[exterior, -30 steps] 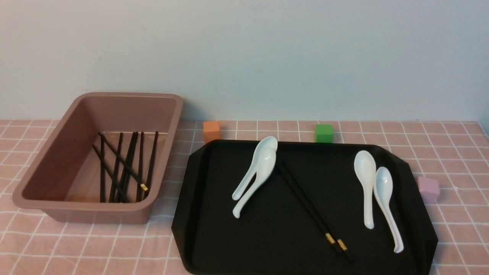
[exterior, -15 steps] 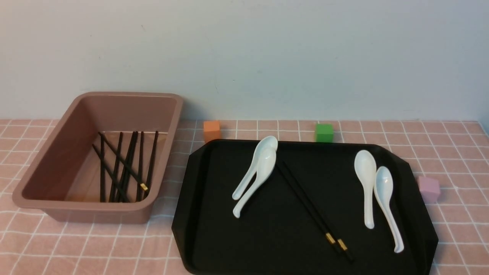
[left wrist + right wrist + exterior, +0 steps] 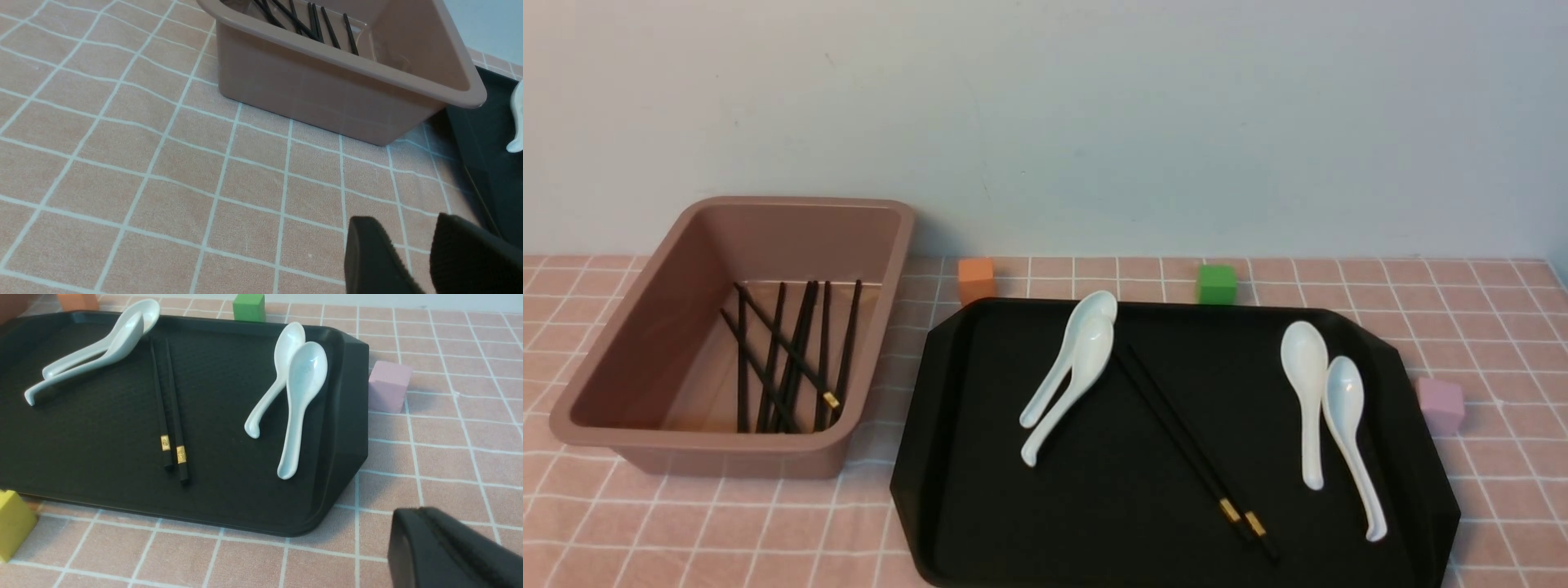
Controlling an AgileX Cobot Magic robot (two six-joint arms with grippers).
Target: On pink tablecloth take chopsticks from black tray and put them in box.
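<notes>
Pale wall behind, pink tablecloth (image 3: pixel 1486 327) covering the bench. Box (image 3: pixel 621 384) sits far-left with several black chopsticks lying loose on its floor. Black tray (image 3: pixel 980 506) just right of the box, close but whether touching I can't tell. Two chopsticks (image 3: pixel 1188 445) left on the tray, side by side, diagonal, gold-banded ends toward the near edge. White spoons in pairs: one pair (image 3: pixel 1072 371) left of the chopsticks, another (image 3: pixel 1327 412) right. Orange cube (image 3: pixel 976 279) and green cube (image 3: pixel 1215 283) beyond the tray's far edge, pink cube (image 3: pixel 1440 404) off its right side, yellow cube (image 3: pixel 12 522) at its near edge. Left gripper (image 3: pixel 412 253) hovers over cloth near the box, jaws apart, empty. Right gripper (image 3: pixel 439 547) near the tray's near-right corner, jaws closed, holding nothing.
</notes>
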